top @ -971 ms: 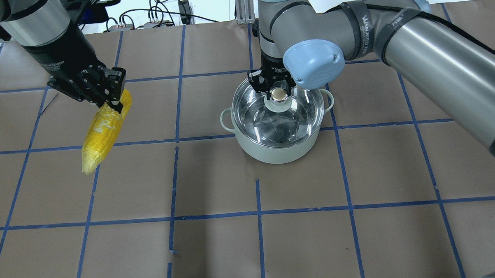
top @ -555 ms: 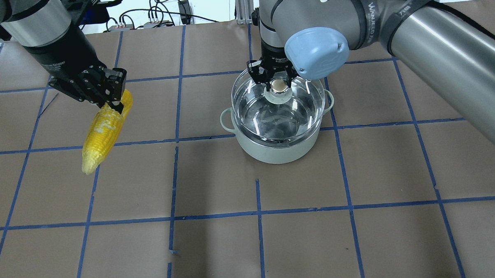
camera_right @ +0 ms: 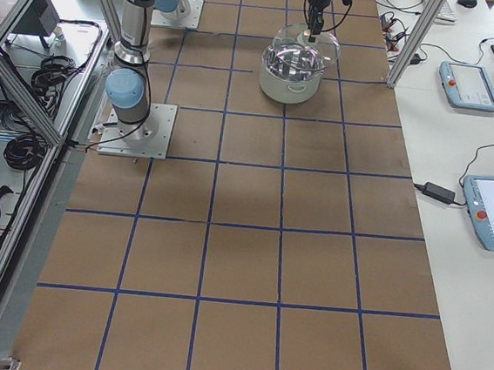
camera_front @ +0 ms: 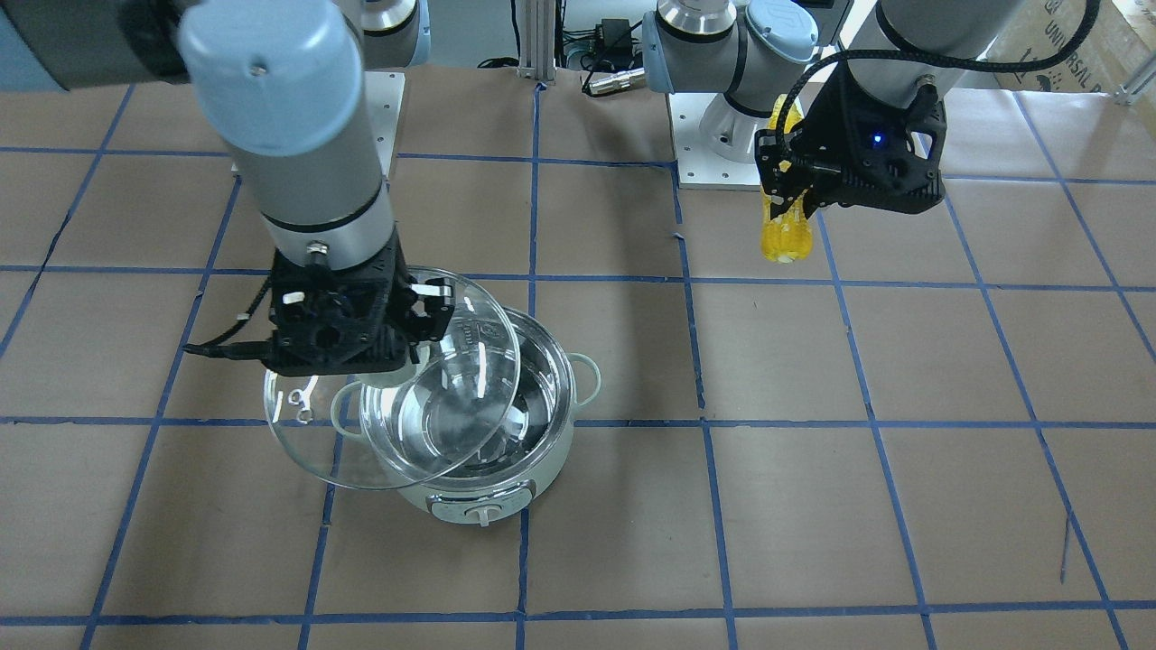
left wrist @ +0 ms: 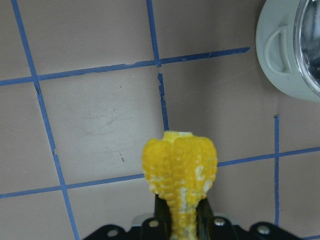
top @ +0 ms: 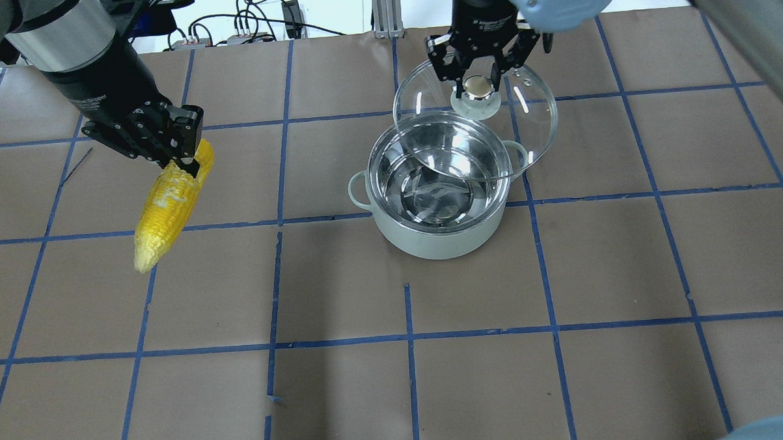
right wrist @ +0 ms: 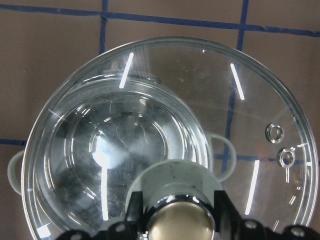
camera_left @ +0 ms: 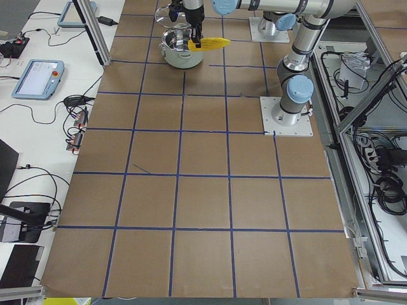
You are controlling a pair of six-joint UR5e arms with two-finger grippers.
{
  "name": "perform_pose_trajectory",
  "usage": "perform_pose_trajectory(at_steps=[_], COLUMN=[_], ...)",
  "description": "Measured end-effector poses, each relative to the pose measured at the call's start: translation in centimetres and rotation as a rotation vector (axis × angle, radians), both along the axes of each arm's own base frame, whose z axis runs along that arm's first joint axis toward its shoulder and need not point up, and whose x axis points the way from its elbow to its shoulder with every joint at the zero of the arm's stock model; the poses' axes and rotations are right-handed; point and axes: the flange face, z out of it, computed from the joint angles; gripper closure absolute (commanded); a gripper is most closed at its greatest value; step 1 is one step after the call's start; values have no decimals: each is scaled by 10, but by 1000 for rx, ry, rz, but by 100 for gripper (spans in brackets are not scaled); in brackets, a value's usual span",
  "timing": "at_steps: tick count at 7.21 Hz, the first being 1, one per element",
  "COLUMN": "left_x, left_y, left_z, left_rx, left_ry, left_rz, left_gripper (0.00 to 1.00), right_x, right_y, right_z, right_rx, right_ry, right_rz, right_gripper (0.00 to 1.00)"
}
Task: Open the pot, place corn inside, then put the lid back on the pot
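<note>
Pot (top: 431, 241): pale mint body, shiny steel inside, uncovered.

The cardboard box (camera_front: 1079, 41) reads "UNIVERSAL".

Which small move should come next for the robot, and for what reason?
Probably the right gripper, holding the lid by its knob, should carry it clear to the side: the glass overhangs part of the open pot, while the left gripper holds the corn ready.
</note>
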Motion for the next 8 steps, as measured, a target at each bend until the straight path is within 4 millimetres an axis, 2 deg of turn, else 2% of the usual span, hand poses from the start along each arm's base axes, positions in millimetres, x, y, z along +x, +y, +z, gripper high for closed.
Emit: perform_pose_trajectory(at_steps=[2, 3, 5, 6, 8], left_x=[0, -1, -5, -20, -80], left_y=[0, 0, -3, -10, -33], left_z=[-1, 0, 2, -2, -22], left_rx=[2, 0, -7, -14, -67], left_ry=[2, 0, -5, -10, -18], left_rz=[4, 11, 33, 54, 108], left_gripper=[98, 98, 98, 98, 98], right_x=[-63, -79, -91, -92, -91], right_y=[9, 25, 68, 86, 106], right_z=[38, 54, 77, 83, 80], right_rx=[13, 18, 8, 0, 7], right_ry=[-1, -4, -9, -12, -14], right_rz=[11, 12, 7, 5, 4], right_gripper=[75, 75, 75, 75, 75])
